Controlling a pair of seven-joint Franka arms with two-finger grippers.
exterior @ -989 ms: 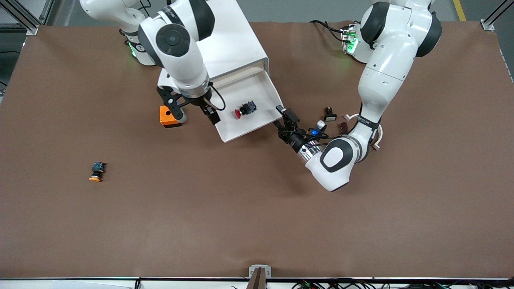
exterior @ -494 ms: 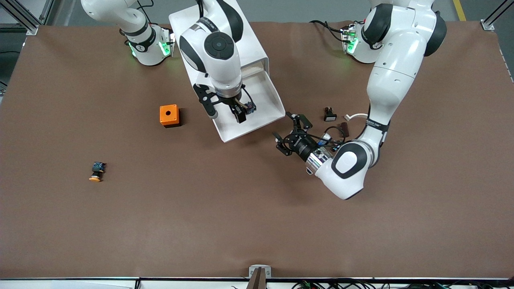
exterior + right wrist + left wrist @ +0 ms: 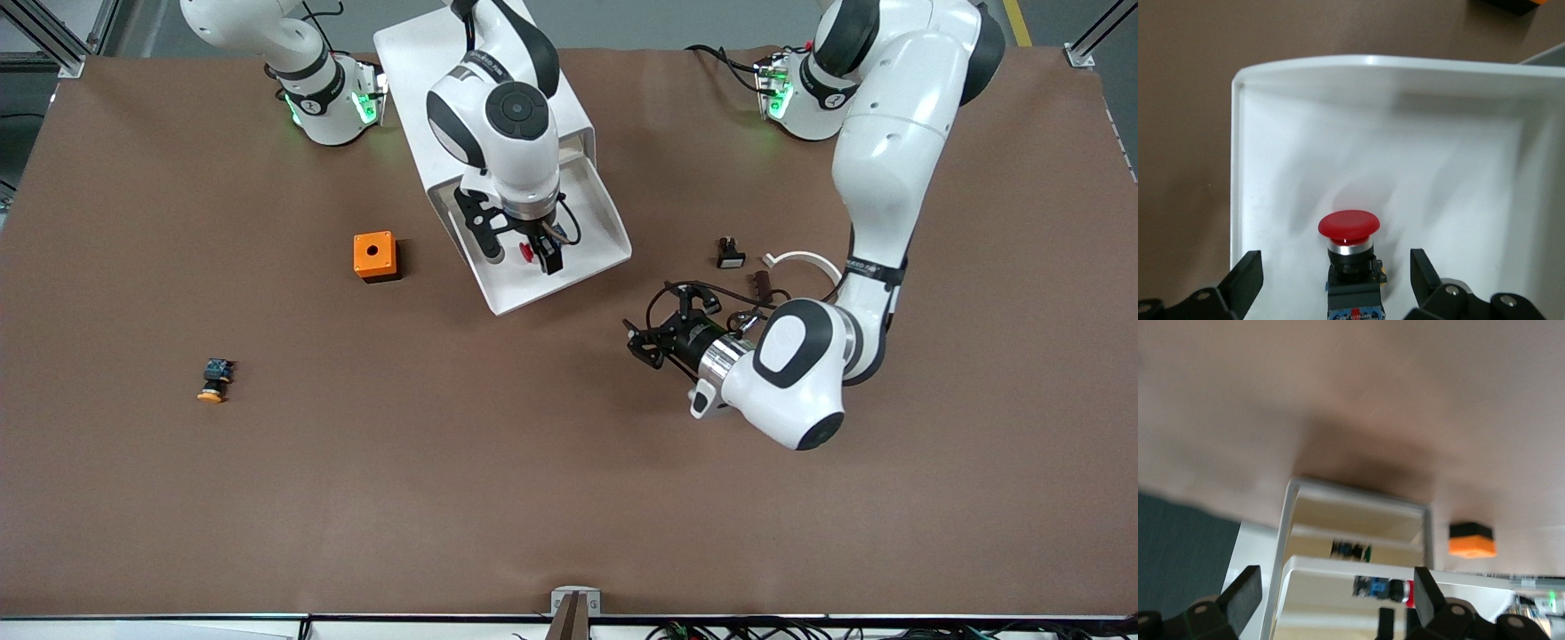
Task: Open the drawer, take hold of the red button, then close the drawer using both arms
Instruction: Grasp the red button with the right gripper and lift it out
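Note:
The drawer (image 3: 594, 233) stands pulled out of the white cabinet (image 3: 569, 116). The red-capped button (image 3: 526, 252) lies in it. My right gripper (image 3: 522, 256) is open and low in the drawer, one finger on each side of the button. In the right wrist view the button (image 3: 1349, 228) lies between the fingers (image 3: 1247, 279) of that gripper (image 3: 1336, 273), untouched. My left gripper (image 3: 662, 324) is open and empty over the table, off the drawer's corner toward the left arm's end. The left wrist view shows that gripper (image 3: 1336, 593), the drawer (image 3: 1338, 565) and the button (image 3: 1388, 589).
An orange box with a hole (image 3: 374, 256) sits beside the drawer toward the right arm's end. A yellow-capped button (image 3: 213, 380) lies nearer the front camera. A small black part (image 3: 730, 254), a brown piece (image 3: 762, 282) and a white ring (image 3: 805, 258) lie near the left arm.
My right gripper moved from beside the orange box into the drawer, astride the button. My left gripper left the drawer's corner, opened and drew back toward the front camera.

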